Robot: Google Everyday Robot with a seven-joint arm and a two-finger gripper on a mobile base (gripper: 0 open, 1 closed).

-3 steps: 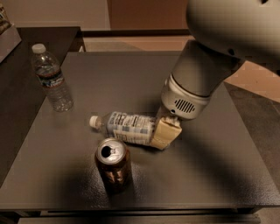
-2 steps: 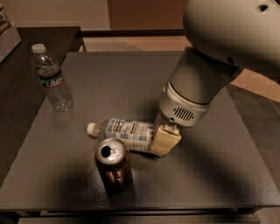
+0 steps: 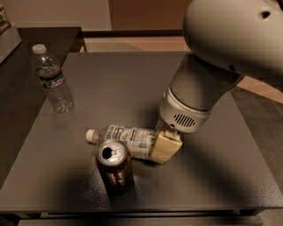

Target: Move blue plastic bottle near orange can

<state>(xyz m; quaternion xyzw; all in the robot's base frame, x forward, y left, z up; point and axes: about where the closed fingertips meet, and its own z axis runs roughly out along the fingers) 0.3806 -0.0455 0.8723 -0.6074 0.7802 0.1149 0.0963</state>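
The near edge of the dark grey, finely textured tabletop [image 3: 212,181] runs across the bottom of the view, with a darker strip of frame below it; the surface is matte and catches a dull sheen toward its middle. Closest to that edge the orange can [image 3: 114,167] stands upright, its silver top and pull-tab opening facing up, its shadow pooling around its base. Just behind the can, touching it or nearly so, the blue plastic bottle [image 3: 130,136] lies on its side, white cap pointing left, label facing up. The gripper [image 3: 165,148] sits at the bottle's base end, right of the can; its cream-coloured pad covers that end and it is opening to release the bottle. Above it the pale, rounded arm [image 3: 208,75] rises to the upper right and fills that corner.

Farther back on the left, well apart from the others, a clear ribbed water bottle [image 3: 52,79] stands upright near the tabletop's left edge. Beyond that edge a second, darker surface [image 3: 17,106] lies alongside; a pale boxy object [image 3: 8,39] rests on it at the far left, cut off by the frame. To the right, grey floor [image 3: 265,119] shows; at the back, tan flooring meets a light wall [image 3: 57,13] and a brown panel [image 3: 146,15].
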